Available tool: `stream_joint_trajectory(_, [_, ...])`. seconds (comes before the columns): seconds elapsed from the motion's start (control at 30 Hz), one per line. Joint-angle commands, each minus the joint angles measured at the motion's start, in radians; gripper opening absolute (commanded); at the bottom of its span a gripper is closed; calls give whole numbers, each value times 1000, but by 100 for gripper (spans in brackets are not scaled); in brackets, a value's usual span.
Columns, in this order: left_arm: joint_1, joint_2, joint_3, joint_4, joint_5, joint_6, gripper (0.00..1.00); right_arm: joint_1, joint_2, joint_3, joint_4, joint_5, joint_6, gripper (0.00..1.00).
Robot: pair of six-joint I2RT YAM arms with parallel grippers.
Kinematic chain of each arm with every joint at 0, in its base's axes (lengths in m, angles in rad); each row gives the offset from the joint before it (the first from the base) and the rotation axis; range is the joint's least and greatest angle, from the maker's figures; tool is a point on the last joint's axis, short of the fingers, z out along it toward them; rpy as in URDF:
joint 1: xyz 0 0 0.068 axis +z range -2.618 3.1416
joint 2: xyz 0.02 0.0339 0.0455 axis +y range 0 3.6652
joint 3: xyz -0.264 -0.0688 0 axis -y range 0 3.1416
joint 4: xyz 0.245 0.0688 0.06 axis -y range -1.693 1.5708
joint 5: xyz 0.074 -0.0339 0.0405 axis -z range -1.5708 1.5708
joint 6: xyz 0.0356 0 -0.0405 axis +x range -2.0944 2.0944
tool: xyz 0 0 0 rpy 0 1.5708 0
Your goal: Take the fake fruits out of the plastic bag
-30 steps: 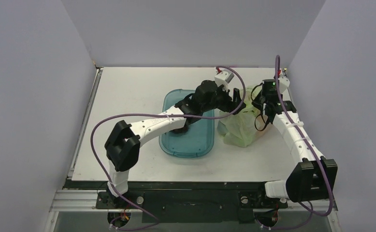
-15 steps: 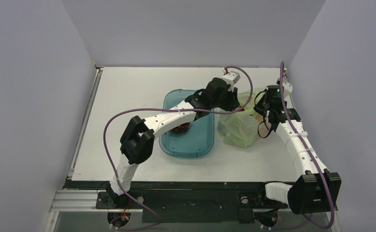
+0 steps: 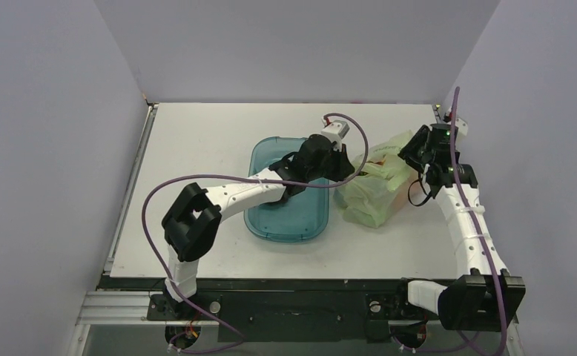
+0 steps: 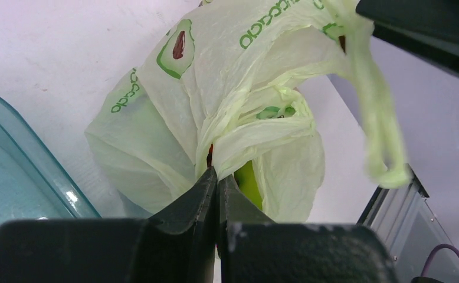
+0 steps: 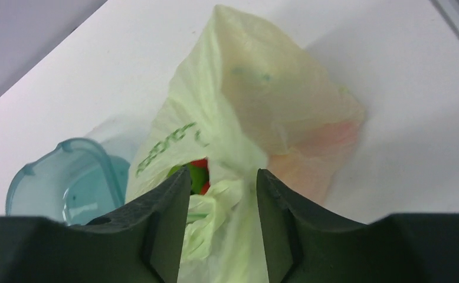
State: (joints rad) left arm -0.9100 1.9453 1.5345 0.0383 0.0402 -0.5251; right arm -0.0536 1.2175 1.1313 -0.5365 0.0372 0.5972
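The pale-green plastic bag [image 3: 368, 194] lies crumpled right of the tray, printed with green lettering [image 4: 215, 88]. My left gripper [image 3: 344, 169] [image 4: 217, 174] is shut, pinching a fold of the film at the bag's mouth. Through the opening show a green fake fruit [image 4: 248, 184] [image 5: 189, 174] and a red one [image 5: 199, 163]; an orange-pink shape [image 5: 324, 147] glows through the film. My right gripper [image 3: 414, 153] [image 5: 221, 184] hovers over the bag's far right side, fingers [image 5: 169, 203] apart with loose film between them. A bag handle [image 4: 382, 141] dangles below it.
The clear teal tray [image 3: 259, 222] [image 5: 68, 183] sits just left of the bag, my left forearm crossing over it. The table's right edge and the grey wall stand close behind the right gripper.
The left gripper has closed on the bag's edge and drawn slightly left. The right gripper has opened and moved up toward the back right, letting the film slacken.
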Motion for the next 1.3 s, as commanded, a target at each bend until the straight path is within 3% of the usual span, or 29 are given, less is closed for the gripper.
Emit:
stream_joint_trajectory(0.0, [0, -69, -31, 137, 30, -51, 0, 60, -104, -29, -3, -75, -3, 45])
stream_joint_trajectory(0.1, [-1, -79, -52, 162, 47, -57, 0, 101, -149, -84, -21, -45, -8, 53])
stream_joint_trajectory(0.23, [-3, -87, -52, 167, 69, -51, 0, 107, -155, -134, -25, -40, -13, 56])
stream_joint_trajectory(0.4, [-5, -101, -52, 153, 85, -38, 0, 114, -182, -138, -55, 191, -65, 62])
stream_joint_trajectory(0.67, [-6, -98, -33, 123, 122, -18, 0, 57, -176, -155, -111, 158, -77, 62])
stream_joint_trajectory(0.83, [-7, -95, -23, 115, 133, -14, 0, 59, -247, -186, -146, 226, -109, 65])
stream_joint_trajectory(0.93, [-6, -90, -19, 132, 153, -29, 0, 12, -244, -221, -119, 164, -89, 67])
stream_joint_trajectory(1.0, [-7, -91, -17, 137, 160, -32, 0, -1, -213, -249, -77, 134, -65, 59])
stream_joint_trajectory(1.03, [-10, -94, -17, 129, 157, -27, 0, -3, -205, -256, -63, 108, -63, 42])
stream_joint_trajectory(1.07, [-20, -96, -11, 98, 150, -2, 0, -4, -196, -257, -34, 92, -53, 32])
stream_joint_trajectory(1.1, [-27, -99, -5, 73, 122, 18, 0, -4, -199, -251, -22, 57, -46, 10])
stream_joint_trajectory(1.13, [-45, -100, 10, 19, 103, 68, 0, 0, -203, -245, -3, 40, -30, 4])
stream_joint_trajectory(1.2, [-76, -112, 25, -62, 36, 141, 15, 10, -221, -228, 2, 22, -15, 0])
stream_joint_trajectory(1.23, [-86, -126, 28, -79, -8, 187, 30, 10, -234, -221, -1, 27, -13, 0])
stream_joint_trajectory(1.27, [-106, -135, 27, -102, -21, 209, 37, 11, -241, -222, -11, 33, -14, 0])
